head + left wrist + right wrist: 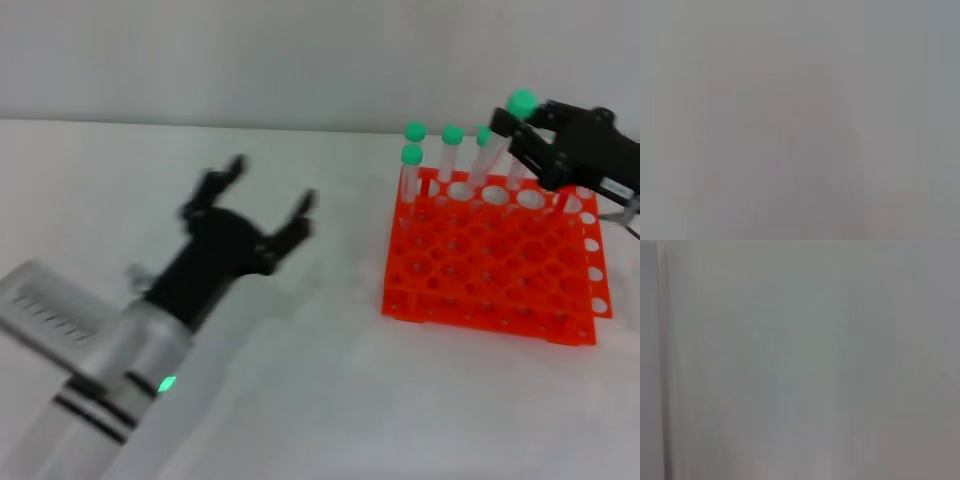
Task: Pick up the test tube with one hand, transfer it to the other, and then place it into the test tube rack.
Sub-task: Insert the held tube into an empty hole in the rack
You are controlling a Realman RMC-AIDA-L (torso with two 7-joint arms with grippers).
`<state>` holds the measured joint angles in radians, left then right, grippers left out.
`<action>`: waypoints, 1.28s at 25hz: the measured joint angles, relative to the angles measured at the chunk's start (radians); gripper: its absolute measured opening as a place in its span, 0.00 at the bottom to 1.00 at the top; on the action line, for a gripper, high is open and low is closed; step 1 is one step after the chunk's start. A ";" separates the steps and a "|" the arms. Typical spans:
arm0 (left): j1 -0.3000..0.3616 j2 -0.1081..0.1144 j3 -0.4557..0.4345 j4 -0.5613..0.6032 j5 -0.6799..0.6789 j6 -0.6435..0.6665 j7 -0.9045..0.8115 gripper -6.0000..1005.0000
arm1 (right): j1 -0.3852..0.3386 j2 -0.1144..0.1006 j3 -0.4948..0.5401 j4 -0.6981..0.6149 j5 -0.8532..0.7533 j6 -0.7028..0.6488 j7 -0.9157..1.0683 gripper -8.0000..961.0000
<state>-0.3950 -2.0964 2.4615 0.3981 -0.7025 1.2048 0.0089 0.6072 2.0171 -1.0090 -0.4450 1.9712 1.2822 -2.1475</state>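
In the head view my right gripper [517, 133] is over the back right of the orange test tube rack [480, 270]. It is shut on a test tube [520, 104] just under its green cap. The tube leans, its lower part reaching down and left to a back-row hole; I cannot tell how deep it sits. My left gripper [270, 192] is open and empty above the white table, left of the rack and apart from it. Both wrist views show only grey haze.
Several other green-capped tubes [412, 155] stand in the rack's back rows at its left corner. The white table [320, 400] spreads around the rack. A pale wall runs along the back.
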 joint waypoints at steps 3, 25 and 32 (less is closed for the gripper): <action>0.054 0.001 -0.026 -0.008 -0.078 0.019 -0.004 0.83 | 0.040 0.005 -0.022 0.016 0.001 -0.062 -0.004 0.24; 0.093 0.003 -0.030 -0.101 -0.261 0.074 -0.081 0.89 | 0.163 0.011 -0.120 0.119 0.046 -0.279 -0.019 0.29; 0.092 0.004 -0.031 -0.102 -0.261 0.072 -0.082 0.89 | 0.166 0.011 -0.126 0.126 0.051 -0.298 -0.020 0.31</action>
<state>-0.3032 -2.0926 2.4304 0.2960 -0.9633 1.2768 -0.0729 0.7730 2.0278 -1.1354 -0.3191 2.0224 0.9838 -2.1672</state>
